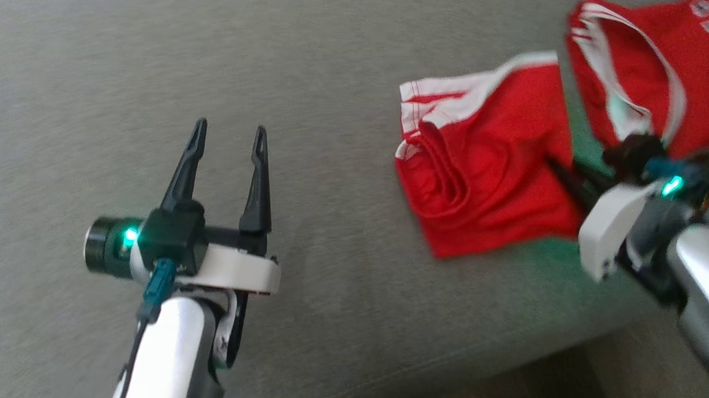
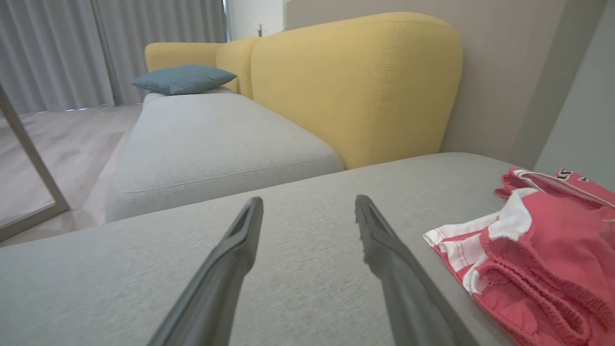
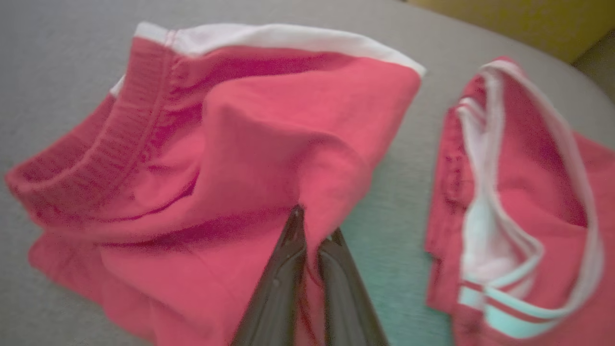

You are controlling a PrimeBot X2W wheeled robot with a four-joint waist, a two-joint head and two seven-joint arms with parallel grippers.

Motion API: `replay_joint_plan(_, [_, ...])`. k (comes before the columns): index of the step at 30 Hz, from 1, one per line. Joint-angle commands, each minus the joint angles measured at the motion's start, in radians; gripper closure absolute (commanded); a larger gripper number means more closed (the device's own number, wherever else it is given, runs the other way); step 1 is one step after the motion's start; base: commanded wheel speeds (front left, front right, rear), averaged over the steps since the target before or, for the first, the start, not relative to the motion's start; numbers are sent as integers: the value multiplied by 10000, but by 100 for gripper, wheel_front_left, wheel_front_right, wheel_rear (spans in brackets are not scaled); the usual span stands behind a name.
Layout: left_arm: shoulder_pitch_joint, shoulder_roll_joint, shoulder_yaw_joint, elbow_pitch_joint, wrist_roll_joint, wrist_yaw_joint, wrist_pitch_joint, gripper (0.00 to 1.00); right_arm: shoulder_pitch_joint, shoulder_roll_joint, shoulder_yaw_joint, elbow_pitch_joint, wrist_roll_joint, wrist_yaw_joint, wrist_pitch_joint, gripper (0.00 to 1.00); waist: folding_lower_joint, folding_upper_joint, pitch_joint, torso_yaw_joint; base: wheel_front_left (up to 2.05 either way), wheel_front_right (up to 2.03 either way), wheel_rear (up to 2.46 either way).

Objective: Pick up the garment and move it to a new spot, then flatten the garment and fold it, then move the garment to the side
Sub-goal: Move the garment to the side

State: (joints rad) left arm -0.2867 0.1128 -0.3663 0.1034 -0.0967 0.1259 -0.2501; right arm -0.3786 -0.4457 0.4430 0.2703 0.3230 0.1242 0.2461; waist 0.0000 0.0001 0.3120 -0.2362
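The garment [image 1: 487, 160] is a pair of red shorts with white trim, lying crumpled on the grey sofa seat [image 1: 137, 64]. My right gripper [image 1: 554, 163] reaches in from the lower right and is shut on the shorts' right edge. In the right wrist view the dark fingers [image 3: 288, 269] pinch a raised fold of the red cloth [image 3: 192, 144], with the right gripper [image 3: 314, 223] closed tight around it. My left gripper [image 1: 230, 128] hovers open over bare seat well to the left of the shorts, nothing between its fingers. The left wrist view shows the left gripper [image 2: 308, 202] open and the shorts [image 2: 543, 259] at lower right.
A second red garment with white trim and lettering [image 1: 648, 64] lies just right of the shorts [image 3: 519, 202]. A yellow backrest [image 2: 355, 86] and a blue cushion [image 2: 185, 78] stand beyond. The seat's front edge [image 1: 463, 364] runs along the bottom, floor below.
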Motion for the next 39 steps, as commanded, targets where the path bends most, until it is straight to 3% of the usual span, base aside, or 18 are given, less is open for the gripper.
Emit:
replay_joint_plan(1, [-437, 160, 276, -382, 111, -10, 46, 0, -486, -287, -31, -198, 79, 65, -259, 100, 0, -1, 482, -673, 0, 0, 0])
replay_joint_plan(7, [-845, 294, 133, -635, 304, -52, 310, 0, -1731, -1048, -334, 613, -8, 65, -807, 100, 0, -1, 1156, -974, 0, 0, 0])
replay_joint_plan(14, [-1216, 509, 60, -908, 455, -115, 521, 0, -2510, -1909, -1396, 1475, -471, 65, -889, 100, 0, -1, 1761, -1131, 0, 0, 0])
replay_joint_plan(22, [-1703, 570, -232, -1062, 633, -277, 560, 0, -2858, -1722, -2812, 2488, -1423, 65, -678, 100, 0, -1, 2045, -1091, 0, 0, 0])
replay_joint_plan(31, [-2148, 384, -552, -959, 672, -386, 501, 0, -3394, -1236, -3560, 3896, -2177, 65, -1448, 100, 0, -1, 2472, -759, 0, 0, 0])
replay_joint_plan(32, [-2190, 367, -577, -934, 662, -400, 481, 0, -3480, -1180, -3685, 4054, -2303, 65, -1637, 92, 0, -1, 2531, -709, 0, 0, 0])
replay_joint_plan(33, [-2225, 353, -600, -902, 652, -411, 459, 0, -3545, -1124, -3798, 4224, -2426, 65, -1805, 66, 0, -1, 2582, -658, 0, 0, 0])
replay_joint_plan(35, [-2268, 327, -635, -834, 629, -416, 410, 0, -3632, -983, -4032, 4596, -2625, 65, -2037, 48, 0, -1, 2638, -573, 0, 0, 0])
replay_joint_plan(37, [-2281, 308, -641, -768, 598, -395, 362, 0, -3691, -836, -4312, 4908, -2812, 65, -2250, 2, 0, -1, 2652, -505, 0, 0, 0])
replay_joint_plan(39, [-2281, 292, -638, -688, 555, -374, 305, 0, -3691, -682, -4741, 5189, -3015, 65, -2385, 0, 0, -1, 2602, -448, 0, 0, 0])
